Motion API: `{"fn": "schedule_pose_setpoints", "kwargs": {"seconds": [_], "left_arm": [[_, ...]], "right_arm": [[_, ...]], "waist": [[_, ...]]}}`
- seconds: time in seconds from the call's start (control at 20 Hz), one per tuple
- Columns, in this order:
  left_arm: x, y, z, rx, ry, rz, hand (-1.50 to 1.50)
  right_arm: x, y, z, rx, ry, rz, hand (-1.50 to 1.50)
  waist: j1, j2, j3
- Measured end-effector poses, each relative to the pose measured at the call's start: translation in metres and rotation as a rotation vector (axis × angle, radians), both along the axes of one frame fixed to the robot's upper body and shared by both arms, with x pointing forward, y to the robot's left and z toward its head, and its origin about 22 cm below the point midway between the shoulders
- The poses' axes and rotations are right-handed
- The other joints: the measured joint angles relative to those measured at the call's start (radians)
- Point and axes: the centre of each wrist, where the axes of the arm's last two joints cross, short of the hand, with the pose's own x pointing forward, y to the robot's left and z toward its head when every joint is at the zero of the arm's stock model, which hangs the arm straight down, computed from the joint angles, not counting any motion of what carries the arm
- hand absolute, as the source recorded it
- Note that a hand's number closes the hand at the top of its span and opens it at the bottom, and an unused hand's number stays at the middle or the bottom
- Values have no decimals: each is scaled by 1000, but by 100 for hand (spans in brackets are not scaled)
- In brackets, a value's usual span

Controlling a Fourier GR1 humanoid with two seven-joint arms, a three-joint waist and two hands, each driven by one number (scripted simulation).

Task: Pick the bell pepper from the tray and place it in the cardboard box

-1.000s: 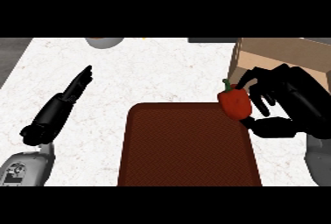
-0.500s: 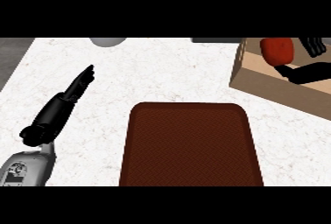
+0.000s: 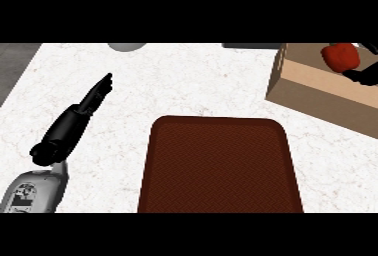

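**Entry: bell pepper being placed into cardboard box**

Bell pepper [image 3: 340, 56]: red, being held over the cardboard box [image 3: 317, 92], clear of the tray [image 3: 219, 165].
Right hand [image 3: 363, 75]: fingers being curled round the pepper.
Left hand [image 3: 92, 97]: fingers straight, resting on the worktop [image 3: 192, 80].
Handling: pepper is best lowered well inside the walls before being released.

White speckled counter [image 3: 192, 85] with dark red tray [image 3: 219, 165], cardboard box [image 3: 317, 97], grey object [image 3: 127, 46] at far edge.

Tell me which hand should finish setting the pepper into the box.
Right. The right hand is already at the cardboard box beside the bell pepper; the left hand rests far across the counter.
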Motion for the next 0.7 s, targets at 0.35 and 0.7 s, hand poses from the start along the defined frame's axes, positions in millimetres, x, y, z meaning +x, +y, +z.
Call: {"fn": "schedule_pose_setpoints", "kwargs": {"seconds": [0.35,0.7], "left_arm": [[9,-2,0,-4,-11,-13,0],[11,-3,4,-3,-15,-21,0]], "right_arm": [[11,-38,-22,-119,200,4,150],[12,-63,-28,-115,341,118,-150]], "waist": [[15,8,1],[23,9,2]]}}
